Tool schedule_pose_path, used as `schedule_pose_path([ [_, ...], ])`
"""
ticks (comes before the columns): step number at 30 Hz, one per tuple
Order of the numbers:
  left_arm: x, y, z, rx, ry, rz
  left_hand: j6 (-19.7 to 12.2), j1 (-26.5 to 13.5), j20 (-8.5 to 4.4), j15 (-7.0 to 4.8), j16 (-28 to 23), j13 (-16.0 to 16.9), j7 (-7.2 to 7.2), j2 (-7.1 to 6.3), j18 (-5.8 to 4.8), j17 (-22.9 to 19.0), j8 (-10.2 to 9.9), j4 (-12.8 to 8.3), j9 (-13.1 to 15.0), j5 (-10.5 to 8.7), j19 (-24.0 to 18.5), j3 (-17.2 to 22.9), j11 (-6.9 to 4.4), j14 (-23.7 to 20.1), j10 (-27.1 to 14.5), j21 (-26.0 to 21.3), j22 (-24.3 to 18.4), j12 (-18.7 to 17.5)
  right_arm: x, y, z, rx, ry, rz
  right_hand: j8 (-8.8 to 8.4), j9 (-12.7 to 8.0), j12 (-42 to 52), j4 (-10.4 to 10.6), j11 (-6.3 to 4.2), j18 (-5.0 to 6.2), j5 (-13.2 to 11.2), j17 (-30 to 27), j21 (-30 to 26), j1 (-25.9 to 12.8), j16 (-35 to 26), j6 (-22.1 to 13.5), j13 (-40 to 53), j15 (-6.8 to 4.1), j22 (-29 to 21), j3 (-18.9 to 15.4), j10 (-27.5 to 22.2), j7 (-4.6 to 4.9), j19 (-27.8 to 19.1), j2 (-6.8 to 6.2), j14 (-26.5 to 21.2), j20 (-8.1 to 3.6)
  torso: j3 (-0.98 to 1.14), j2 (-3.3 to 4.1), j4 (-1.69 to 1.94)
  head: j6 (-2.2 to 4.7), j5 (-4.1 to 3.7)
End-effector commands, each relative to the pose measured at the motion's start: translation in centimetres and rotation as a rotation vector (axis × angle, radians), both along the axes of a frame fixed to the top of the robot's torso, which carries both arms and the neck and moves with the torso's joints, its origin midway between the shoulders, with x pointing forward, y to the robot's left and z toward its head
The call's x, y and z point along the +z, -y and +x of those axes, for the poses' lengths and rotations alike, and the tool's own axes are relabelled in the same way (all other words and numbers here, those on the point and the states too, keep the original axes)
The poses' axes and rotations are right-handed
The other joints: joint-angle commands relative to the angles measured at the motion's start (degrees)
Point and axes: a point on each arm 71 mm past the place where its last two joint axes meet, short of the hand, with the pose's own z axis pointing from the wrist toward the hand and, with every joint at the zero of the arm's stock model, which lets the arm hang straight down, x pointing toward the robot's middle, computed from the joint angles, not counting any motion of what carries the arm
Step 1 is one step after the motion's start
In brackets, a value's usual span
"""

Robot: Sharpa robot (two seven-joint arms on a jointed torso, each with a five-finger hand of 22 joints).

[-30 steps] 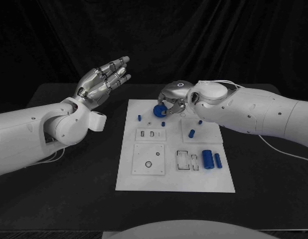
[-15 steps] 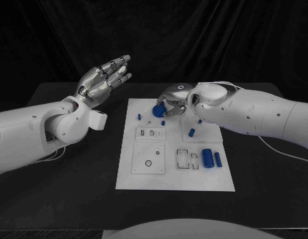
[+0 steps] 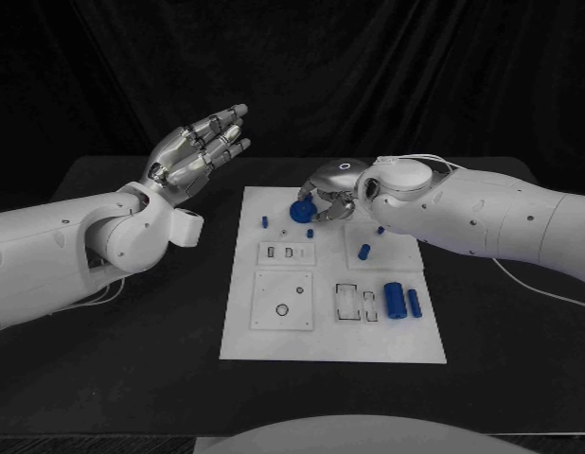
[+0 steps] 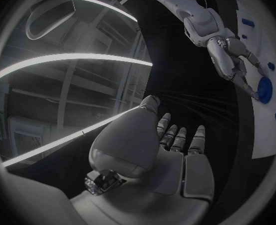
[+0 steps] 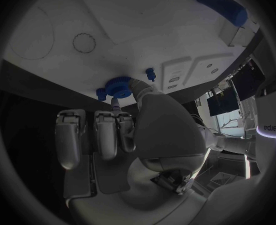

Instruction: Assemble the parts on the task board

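The white task board (image 3: 333,326) lies in the middle of the black table. At its far end my right hand (image 3: 331,193) pinches a round blue toothed part (image 3: 301,209) between thumb and fingertips. The right wrist view has this toothed part (image 5: 119,86) close to the board's (image 5: 138,30) far edge, beyond my right hand (image 5: 122,135). I cannot tell whether it rests on the board. My left hand (image 3: 200,149) is raised left of the board, fingers stretched out, holding nothing. The left wrist view has my left hand (image 4: 169,157) and, beyond it, my right hand (image 4: 234,60) on the toothed part (image 4: 265,90).
Small blue pegs (image 3: 265,223) (image 3: 310,234) (image 3: 365,253) stand on the board's far half. Two blue cylinders (image 3: 394,301) (image 3: 413,304) lie near its right edge. White inset plates with slots (image 3: 283,253) and a ring hole (image 3: 283,309) sit on the board's left side.
My right hand has dipped slightly toward the board, still on the toothed part. The left hand has not moved.
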Motion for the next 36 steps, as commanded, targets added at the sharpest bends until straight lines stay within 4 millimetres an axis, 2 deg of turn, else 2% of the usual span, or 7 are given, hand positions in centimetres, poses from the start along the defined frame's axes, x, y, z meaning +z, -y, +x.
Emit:
schedule_pose_path([
  [1, 0.1, 0.1, -0.1, -0.012, 0.012, -0.018, 0.0, 0.5, 0.33, 0.22, -0.2, -0.1, 0.17, -0.01, 0.99, -0.1, 0.1, -0.1, 0.0, 0.23, 0.0, 0.3, 0.02, 0.0, -0.2, 0.1, 0.0, -0.3, -0.4, 0.2, -0.2, 0.004, -0.017, -0.009, 1.11, 0.2, 0.1, -0.4, -0.17, -0.45, -0.2, 15.1, 0.2, -0.2, 0.1, 2.2, 15.1, -0.15, 15.1, 0.0, 6.0, 0.14, 6.1, 0.50, 6.0, -0.05, -0.03, -0.01, 0.01, 0.05, 0.11],
  [11, 0.0, -0.1, -0.1, -0.009, 0.007, -0.016, 0.0, 0.5, 0.34, 0.22, -0.2, -0.1, 0.21, 0.04, 0.99, -0.1, 0.1, -0.1, 0.0, 0.25, 0.0, 0.4, 0.05, 0.0, -0.3, 0.1, 0.0, -0.3, 0.2, 1.7, -0.5, 0.020, 0.036, 0.072, 1.72, 0.1, 0.1, -0.8, 0.13, -0.45, -3.4, 15.1, 0.2, -0.7, 0.1, 5.0, 15.1, 0.09, 15.1, 0.0, 6.0, 0.37, 6.1, 0.57, 6.0, 0.23, 0.00, -0.08, -0.05, 0.47, 0.20],
  [14, -0.1, -0.2, -0.1, -0.006, 0.006, -0.015, 0.0, 0.5, 0.34, 0.22, -0.2, -0.1, 0.21, 0.04, 0.99, -0.1, 0.1, -0.1, 0.0, 0.25, 0.0, 0.4, 0.05, 0.0, -0.3, 0.1, 0.0, -0.3, 0.5, 2.4, -0.7, 0.026, 0.066, 0.108, -1.84, -7.8, 0.1, -1.2, -2.52, -0.45, -4.5, 15.1, 0.2, -0.2, 0.1, -20.1, 15.1, -2.09, 15.1, -0.3, 6.0, -2.85, 6.1, 0.65, 6.0, -1.58, 0.03, -0.10, -0.11, 0.62, 0.29],
  [19, -0.2, -0.5, -0.2, 0.002, 0.004, -0.013, 0.0, 0.5, 0.34, 0.22, -0.2, -0.1, 0.23, 0.07, 0.99, -0.1, 0.1, -0.2, 0.0, 0.27, 0.0, 0.5, 0.06, 0.0, -0.3, 0.1, 0.0, -0.3, 1.0, 4.4, -1.0, 0.006, 0.093, 0.154, -2.52, -10.9, 0.1, -0.1, -4.64, -0.45, -7.0, 13.7, 0.2, 0.2, -0.6, -29.3, 15.1, -3.83, 15.1, -1.2, 6.0, -5.42, 6.1, -0.12, 5.6, -3.37, 0.03, -0.08, -0.19, 0.79, 0.55],
  [26, -0.3, -1.0, -0.2, 0.012, 0.001, -0.009, 0.0, 0.5, 0.34, 0.22, -0.2, -0.1, 0.23, 0.07, 0.99, -0.1, 0.1, -0.2, 0.0, 0.27, 0.0, 0.5, 0.06, 0.0, -0.3, 0.1, 0.0, -0.3, 1.8, 8.0, -1.6, -0.054, 0.116, 0.201, -0.29, -9.5, -2.6, 1.2, -3.11, -0.45, -7.7, 12.3, 0.2, 1.3, -1.3, -18.8, 11.1, -2.92, 15.1, -1.3, 3.5, -2.88, 6.1, 0.35, 5.2, -3.01, 0.07, -0.14, -0.23, 1.05, 0.63],
  [29, -0.4, -1.1, -0.2, 0.015, -0.001, -0.008, 0.1, 0.6, 0.34, 0.22, -0.2, 0.0, 0.24, 0.07, 0.99, -0.1, 0.1, -0.2, 0.0, 0.29, 0.0, 0.6, 0.08, 0.0, -0.2, 0.1, 0.0, -0.3, 2.3, 9.7, -1.9, -0.088, 0.137, 0.214, 3.97, -6.7, -2.0, 1.3, -1.66, -0.45, -7.6, 12.4, 0.2, 1.9, -1.2, -0.6, 11.8, -1.68, 15.1, -1.2, 4.1, -1.18, 6.1, 1.13, 5.3, -1.79, 0.05, -0.14, -0.18, 1.27, 0.52],
  [36, -0.6, -1.0, -0.3, 0.011, -0.006, -0.009, 0.1, 0.6, 0.34, 0.22, -0.2, 0.0, 0.24, 0.07, 0.99, -0.1, 0.1, -0.2, 0.0, 0.29, 0.0, 0.6, 0.08, 0.0, -0.2, 0.1, 0.0, -0.3, 2.8, 13.4, -2.4, -0.171, 0.151, 0.209, 5.91, -5.9, -0.9, 1.7, -0.73, -0.45, -7.6, 13.4, 0.2, 1.9, -0.7, 6.0, 13.4, -0.88, 15.1, -1.4, 5.1, -0.04, 6.1, 1.18, 5.5, -0.96, 0.08, -0.20, -0.30, 1.74, 0.20],
])
